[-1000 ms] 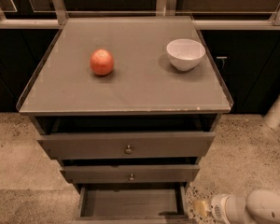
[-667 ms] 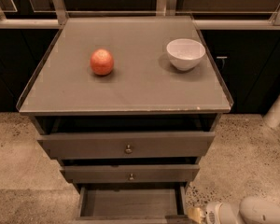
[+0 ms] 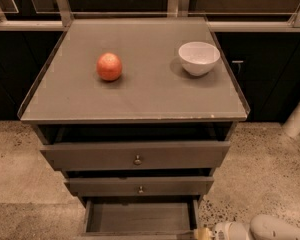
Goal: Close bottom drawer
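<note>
Eyes down to the bottom drawer [image 3: 140,217], the lowest of three matte grey-brown drawers in the cabinet, and it is standing wide open. It is pulled out toward the camera, so we look straight down into its box: plain grey floor panel, thin side walls left and right, and the front panel only just showing as a strip along the lower edge of the view, with its face hidden from here. It is the narrowest of the stack. Above it sits the middle drawer [image 3: 139,186] with a small round metal knob [image 3: 140,189], and above that the widest top drawer [image 3: 135,155] with its own knob [image 3: 137,160]. Now the gripper [image 3: 204,233]: it is low at the bottom right, just beside the front right corner of the open drawer, with the pale rounded arm [image 3: 277,229] trailing off to the right over the speckled floor [image 3: 262,176]. Whether the gripper touches that corner, I cannot tell, and whether it is open or closed cannot be told either; nothing is visibly held. Up on the counter [image 3: 140,96], an orange-red round fruit [image 3: 109,66] sits left of centre, and a white bowl [image 3: 199,58] sits well apart from it on the right.
</note>
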